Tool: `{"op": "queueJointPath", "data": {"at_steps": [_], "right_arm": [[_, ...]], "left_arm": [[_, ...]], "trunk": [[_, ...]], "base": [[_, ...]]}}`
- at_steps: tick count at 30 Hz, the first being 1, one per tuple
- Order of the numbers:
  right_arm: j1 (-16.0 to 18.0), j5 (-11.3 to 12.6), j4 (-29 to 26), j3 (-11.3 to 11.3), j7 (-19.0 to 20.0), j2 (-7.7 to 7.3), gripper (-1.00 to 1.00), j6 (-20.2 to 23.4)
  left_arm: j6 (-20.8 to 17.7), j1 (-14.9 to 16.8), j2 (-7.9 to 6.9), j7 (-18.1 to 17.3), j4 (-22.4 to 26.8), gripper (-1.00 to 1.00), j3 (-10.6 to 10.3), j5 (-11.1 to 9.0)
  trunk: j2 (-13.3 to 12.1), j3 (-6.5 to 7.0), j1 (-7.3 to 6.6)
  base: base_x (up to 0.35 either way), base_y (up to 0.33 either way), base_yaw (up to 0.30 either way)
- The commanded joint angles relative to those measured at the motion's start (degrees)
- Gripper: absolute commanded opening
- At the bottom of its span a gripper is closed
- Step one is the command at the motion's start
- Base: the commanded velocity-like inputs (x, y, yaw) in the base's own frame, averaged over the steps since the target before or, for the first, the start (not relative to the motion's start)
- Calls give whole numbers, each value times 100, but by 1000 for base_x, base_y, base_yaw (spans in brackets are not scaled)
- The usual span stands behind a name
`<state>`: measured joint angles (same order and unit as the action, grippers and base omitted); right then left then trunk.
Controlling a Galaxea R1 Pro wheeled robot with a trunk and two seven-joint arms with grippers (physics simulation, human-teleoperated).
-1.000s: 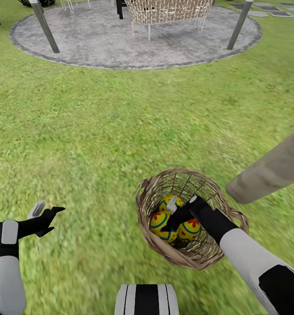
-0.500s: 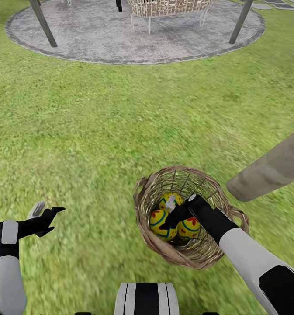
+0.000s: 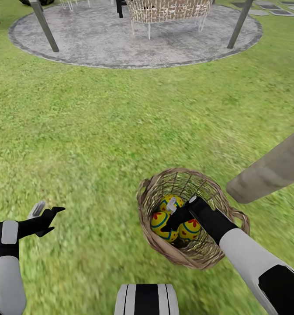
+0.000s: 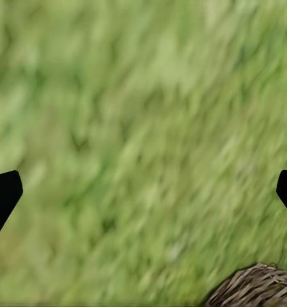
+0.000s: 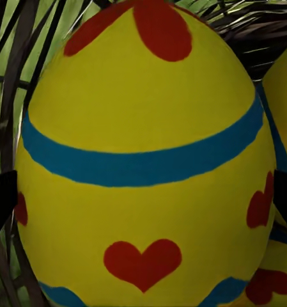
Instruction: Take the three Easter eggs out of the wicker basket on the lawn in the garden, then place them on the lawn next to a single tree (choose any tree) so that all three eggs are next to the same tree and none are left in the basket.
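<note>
The brown wicker basket (image 3: 181, 171) stands on the lawn (image 3: 98, 131), just in front of me to the right. Three yellow Easter eggs lie in its bottom: one on the left (image 3: 159, 222), one behind (image 3: 166, 202), one on the right (image 3: 191, 229). My right gripper (image 3: 170, 217) reaches down inside the basket among them. In the right wrist view, a yellow egg (image 5: 143, 128) with a blue band and red hearts sits between the spread fingertips (image 5: 1, 201), and the gripper (image 5: 143, 204) is open. My left gripper (image 3: 44, 215) hovers open over the grass, left of the basket.
A thick grey-beige tree trunk (image 3: 269, 170) leans in from the right, close to the basket. Farther off lie the grey round patio (image 3: 98, 39), a woven bench (image 3: 168, 9) and two slanted grey posts (image 3: 45, 27). The basket's rim (image 4: 258, 291) shows in the left wrist view.
The whole head view dipped slightly and came back, so the camera moved. Both grippers hold their places relative to the basket and eggs.
</note>
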<state>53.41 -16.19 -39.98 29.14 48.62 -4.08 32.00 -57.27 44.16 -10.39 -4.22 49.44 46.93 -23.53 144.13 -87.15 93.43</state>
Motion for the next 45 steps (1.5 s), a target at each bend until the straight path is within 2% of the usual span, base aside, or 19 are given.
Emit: {"op": "queueJointPath", "data": {"at_steps": [1,5,23,27,36,37,39,40,42,45], "right_arm": [[3,-95,-10,13,25,-5,-100,-9],[2,-95,-10,12,25,-5,-100,-9],[2,-86,-27,21,60,-5,-100,-1],[2,-118,-41,29,60,-5,-100,201],[3,-121,-206,18,60,-23,-100,236],[3,-127,-278,16,60,-27,-100,241],[3,-118,-344,10,63,-33,-100,244],[3,-115,-361,11,66,-37,-100,248],[3,-119,-455,8,72,-41,-100,485],[2,-115,-1005,22,77,-64,-100,771]], "left_arm": [[-29,5,2,-44,4,100,18,41],[-23,5,2,-44,10,100,18,41],[-30,5,2,-44,-13,100,18,41],[-30,5,2,-44,-13,100,18,41],[-21,5,10,-36,-13,100,13,43],[-19,5,11,-35,-13,100,-45,42],[-21,5,4,-42,-13,100,-376,41],[-21,5,1,-43,-13,100,-441,41],[-21,4,0,-44,-13,100,-498,41],[-21,5,-1,-44,-13,100,-509,41]], "trunk": [[0,18,-3],[-1,41,-6],[-25,439,-52],[-31,528,-63],[-43,727,-86],[-44,749,-88],[-47,794,-94],[-48,816,-96],[-51,860,-101],[-55,927,-109]], "base": [[0,0,0],[0,0,0],[0,0,0],[0,0,0],[0,0,0],[0,0,0],[0,0,0],[0,0,0],[0,0,0],[0,0,0]]}}
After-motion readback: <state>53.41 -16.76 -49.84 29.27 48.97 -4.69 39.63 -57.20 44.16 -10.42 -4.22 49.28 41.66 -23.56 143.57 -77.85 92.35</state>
